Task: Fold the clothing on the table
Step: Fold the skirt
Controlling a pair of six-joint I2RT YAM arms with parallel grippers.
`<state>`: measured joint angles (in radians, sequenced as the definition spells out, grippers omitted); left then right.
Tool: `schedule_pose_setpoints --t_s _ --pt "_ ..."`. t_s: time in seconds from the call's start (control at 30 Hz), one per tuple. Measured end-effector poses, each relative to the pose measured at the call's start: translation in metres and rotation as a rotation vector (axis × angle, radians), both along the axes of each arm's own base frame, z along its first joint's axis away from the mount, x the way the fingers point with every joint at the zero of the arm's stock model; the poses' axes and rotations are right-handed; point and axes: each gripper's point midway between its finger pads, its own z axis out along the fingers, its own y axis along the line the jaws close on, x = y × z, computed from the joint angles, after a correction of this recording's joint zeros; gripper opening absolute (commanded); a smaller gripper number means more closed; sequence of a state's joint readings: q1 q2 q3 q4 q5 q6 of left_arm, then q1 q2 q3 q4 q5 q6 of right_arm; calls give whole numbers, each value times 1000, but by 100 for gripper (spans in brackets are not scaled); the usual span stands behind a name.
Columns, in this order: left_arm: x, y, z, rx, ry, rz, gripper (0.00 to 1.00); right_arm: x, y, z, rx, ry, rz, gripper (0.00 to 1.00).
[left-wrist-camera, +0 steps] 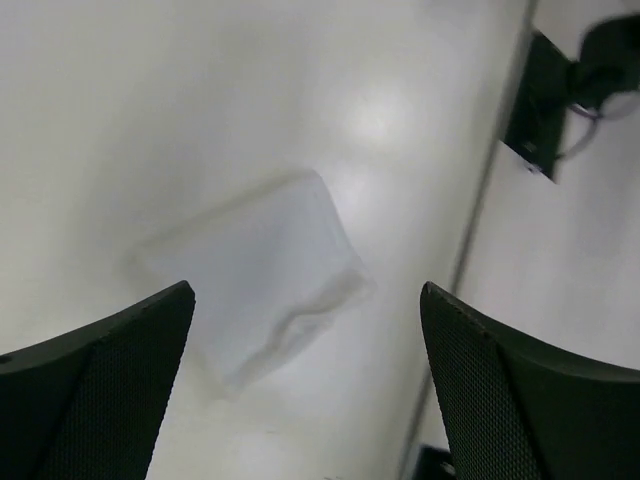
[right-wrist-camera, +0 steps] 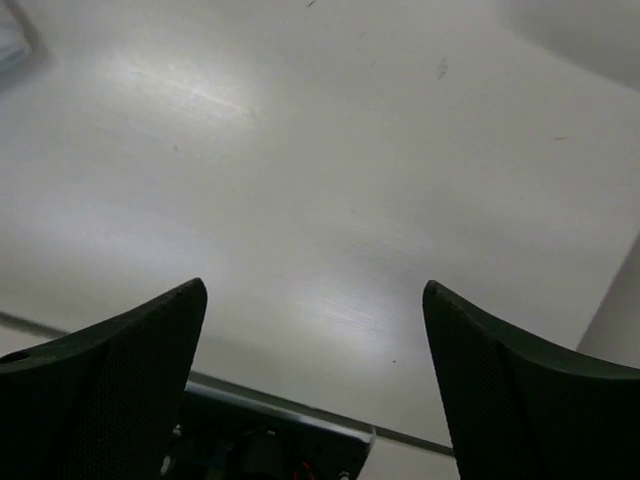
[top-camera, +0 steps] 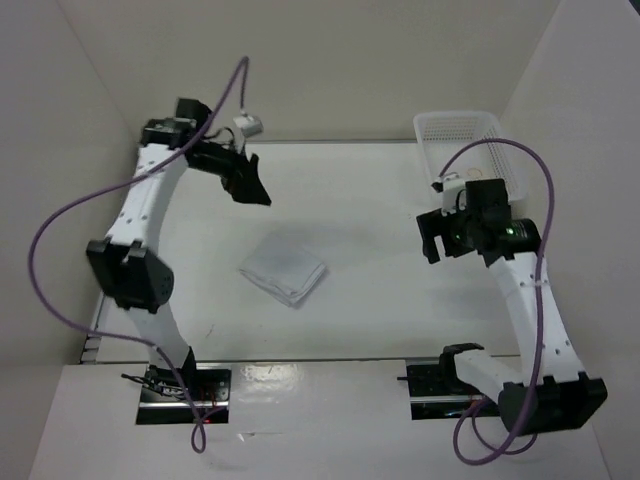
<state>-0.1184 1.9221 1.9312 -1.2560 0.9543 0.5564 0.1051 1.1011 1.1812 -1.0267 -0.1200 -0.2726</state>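
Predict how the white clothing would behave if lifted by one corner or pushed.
The clothing looks thin and wrinkled, so it would likely droop and unfold. Lying flat in layers, it seems light; pushed, it would probably bunch.

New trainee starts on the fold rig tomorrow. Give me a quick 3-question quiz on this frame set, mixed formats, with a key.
1. True or false: the thin white fabric garment lies inside the white plastic mesh basket.
2. The left gripper and right gripper are: A) both shut on the garment; B) both open and empty; C) one open, one shut.
3. In which corner of the flat white tabletop does the basket stand, as seen from the arm bases?

Key:
1. False. It lies on the tabletop, near the middle, apart from the basket.
2. B.
3. The far right corner.
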Motion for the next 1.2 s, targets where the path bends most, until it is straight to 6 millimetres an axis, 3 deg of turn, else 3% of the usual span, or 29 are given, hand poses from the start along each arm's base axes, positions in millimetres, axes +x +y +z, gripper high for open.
schedule_pose_setpoints --t_s 0.07,0.13,0.17,0.23,0.3,0.33,0.5,0.57,0.6,0.73,0.87,1.2 --pt "0 14 78 4 -255 84 99 -4 -13 20 3 -95 -55 95" --pt "-27 43 142 18 -465 221 100 -8 -23 40 3 -189 -105 97" --pt "-42 61 161 42 -543 315 100 -10 -28 48 -2 -229 -129 97" --pt "-71 96 164 102 -625 506 100 -10 -34 60 -9 -292 -174 98" --pt "-100 122 155 164 -687 678 100 -9 -44 70 -21 -360 -234 98" --pt "-108 133 137 195 -666 744 100 -8 -50 72 -31 -386 -270 98" --pt "-113 198 22 363 -403 1047 100 0 -78 54 -48 -449 -434 98" --pt "-119 215 -9 396 -310 1124 100 4 -87 43 -43 -456 -484 98" --pt "-122 221 -15 403 -296 1154 100 7 -91 39 -42 -455 -504 98" --pt "-122 236 0 398 -385 1224 100 15 -99 32 -44 -460 -531 98" --pt "-117 236 13 372 -451 1225 100 18 -97 38 -36 -487 -521 98" --pt "-114 241 10 345 -431 1229 100 16 -102 48 -42 -530 -540 98"
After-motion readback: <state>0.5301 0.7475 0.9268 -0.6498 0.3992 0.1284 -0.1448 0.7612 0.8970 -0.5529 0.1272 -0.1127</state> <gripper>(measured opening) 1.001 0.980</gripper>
